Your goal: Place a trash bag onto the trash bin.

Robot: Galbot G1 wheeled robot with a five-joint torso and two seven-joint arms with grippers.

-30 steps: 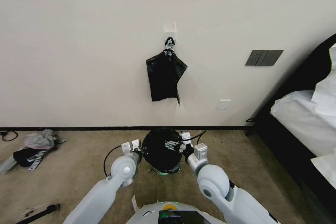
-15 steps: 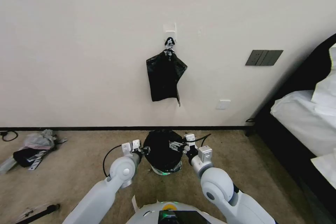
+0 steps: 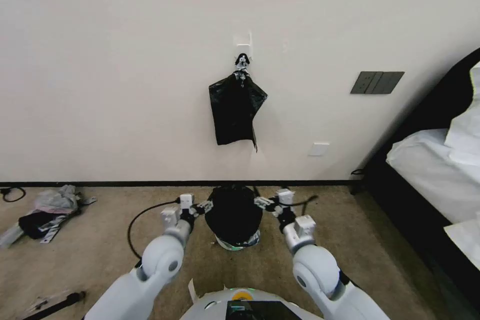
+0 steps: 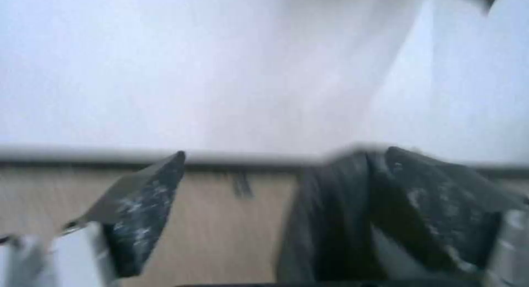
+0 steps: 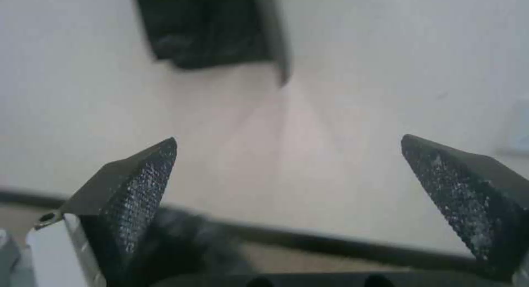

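Two arms reach out over the carpet toward the far wall. Between them stands the trash bin (image 3: 235, 244), only a sliver of its base showing under the trash bag (image 3: 233, 212), which is draped black over its top and sides. Left claw (image 3: 204, 206) sits just left of the bag, fingers apart, one fingertip against the plastic. Right claw (image 3: 262, 203) sits just right of it, fingers wide apart, gripping nothing. Higher on the wall hangs a bundle of black bags (image 3: 235, 108).
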